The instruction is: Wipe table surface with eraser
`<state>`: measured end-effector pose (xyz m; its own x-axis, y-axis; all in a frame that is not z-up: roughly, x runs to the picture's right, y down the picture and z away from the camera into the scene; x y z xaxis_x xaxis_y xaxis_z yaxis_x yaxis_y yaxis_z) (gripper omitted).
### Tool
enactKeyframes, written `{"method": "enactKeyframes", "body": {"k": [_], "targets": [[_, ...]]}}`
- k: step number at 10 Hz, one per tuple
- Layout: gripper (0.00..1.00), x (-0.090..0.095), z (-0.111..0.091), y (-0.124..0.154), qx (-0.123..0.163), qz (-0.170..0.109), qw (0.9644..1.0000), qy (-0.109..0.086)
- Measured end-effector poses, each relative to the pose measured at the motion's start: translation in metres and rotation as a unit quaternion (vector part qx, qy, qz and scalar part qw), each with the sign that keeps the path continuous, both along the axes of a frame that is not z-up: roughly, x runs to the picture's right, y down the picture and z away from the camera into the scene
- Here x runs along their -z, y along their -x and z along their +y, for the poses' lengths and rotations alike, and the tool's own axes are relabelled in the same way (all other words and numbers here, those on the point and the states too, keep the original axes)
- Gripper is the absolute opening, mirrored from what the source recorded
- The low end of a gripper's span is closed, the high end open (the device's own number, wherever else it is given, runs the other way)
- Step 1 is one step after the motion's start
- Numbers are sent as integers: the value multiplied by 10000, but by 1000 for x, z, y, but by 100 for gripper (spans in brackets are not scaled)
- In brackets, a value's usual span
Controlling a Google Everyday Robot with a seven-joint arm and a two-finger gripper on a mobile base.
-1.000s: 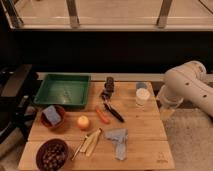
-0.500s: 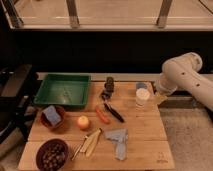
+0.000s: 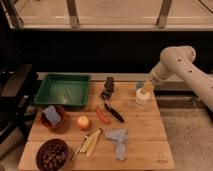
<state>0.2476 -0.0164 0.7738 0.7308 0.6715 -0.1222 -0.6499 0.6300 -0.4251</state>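
Observation:
The table surface (image 3: 145,131) is a light-brown plank top that fills the lower middle of the camera view. The eraser (image 3: 109,84), a small dark block, stands near the table's far edge, just right of the green tray. My gripper (image 3: 147,87) hangs at the end of the white arm that reaches in from the right. It is open and sits right over the rim of a white cup (image 3: 141,99), well to the right of the eraser. Nothing shows in its grasp.
A green tray (image 3: 62,90) lies at the back left. A black-handled tool (image 3: 114,112), a red-orange piece (image 3: 102,116), a yellow round fruit (image 3: 83,122), pale sticks (image 3: 89,142) and a blue-grey cloth (image 3: 118,140) lie mid-table. Two brown bowls (image 3: 51,155) stand front left.
The arm has swung left, and the gripper has moved from beside the table's right edge to over the white cup. Nothing on the table has moved.

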Motion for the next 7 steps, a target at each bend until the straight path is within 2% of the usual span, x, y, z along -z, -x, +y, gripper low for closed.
{"method": "enactKeyframes", "body": {"k": [3, 4, 5, 6, 7], "targets": [[65, 0, 0, -1, -48, 37, 10000, -13], [65, 0, -1, -4, -200, 161, 9997, -44], [65, -1, 0, -11, -591, 436, 9973, -76], [65, -1, -2, -14, -1184, 775, 9898, -155], [65, -2, -6, -15, -1673, 1038, 9801, -265]]}}
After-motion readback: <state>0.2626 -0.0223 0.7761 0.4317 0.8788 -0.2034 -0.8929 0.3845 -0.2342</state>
